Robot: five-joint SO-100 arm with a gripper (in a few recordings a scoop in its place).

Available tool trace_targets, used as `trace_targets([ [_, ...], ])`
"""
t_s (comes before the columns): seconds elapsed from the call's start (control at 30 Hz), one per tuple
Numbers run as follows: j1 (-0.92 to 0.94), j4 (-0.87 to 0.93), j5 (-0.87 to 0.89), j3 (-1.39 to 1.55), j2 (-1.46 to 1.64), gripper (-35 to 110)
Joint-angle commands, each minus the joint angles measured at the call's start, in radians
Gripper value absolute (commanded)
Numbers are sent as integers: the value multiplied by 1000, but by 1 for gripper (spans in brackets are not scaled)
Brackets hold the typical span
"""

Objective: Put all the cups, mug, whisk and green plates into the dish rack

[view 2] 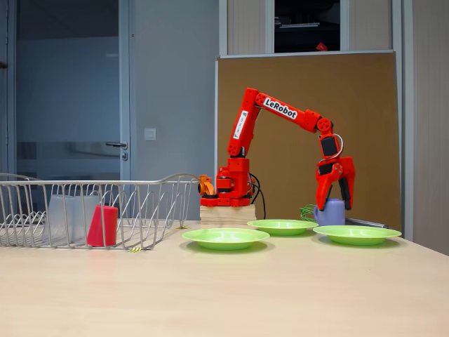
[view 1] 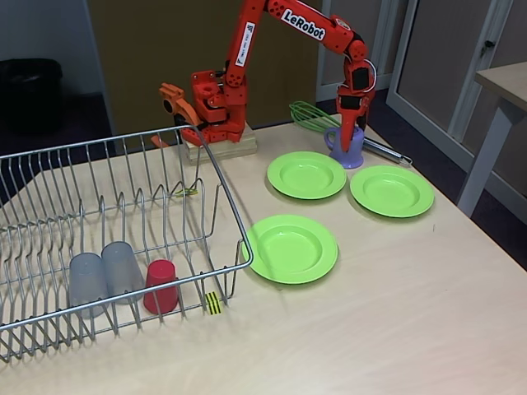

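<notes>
The purple mug (view 1: 352, 150) (view 2: 332, 213) stands upside down on the table behind the plates. My gripper (view 1: 349, 140) (view 2: 334, 203) hangs straight down over it, open, with one finger on each side of its upturned base. The whisk (view 1: 310, 115) (view 2: 307, 212) lies just behind the mug, green loops to the left in a fixed view. Three green plates (view 1: 306, 174) (view 1: 392, 191) (view 1: 292, 247) lie flat on the table. In the dish rack (view 1: 239, 230) (view 2: 151, 203), two grey cups (view 1: 86, 284) (view 1: 123, 270) and a red cup (view 1: 161, 286) (view 2: 102, 225) stand upside down.
The arm's base (view 1: 216, 107) sits on a wooden block (view 1: 224, 150) at the table's far edge, beside the rack's back corner. Bare tabletop (view 1: 395, 313) spreads in front of the plates. Another table's corner (view 1: 502, 82) stands to the right.
</notes>
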Motion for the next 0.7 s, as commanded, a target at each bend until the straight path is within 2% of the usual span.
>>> trace_targets([
  [0.0, 8, -3, -6, 26, 15, 37],
  [0.4, 37, 15, -81, 57, 41, 24],
  [0.67, 107, 322, -250, -193, 60, 23],
])
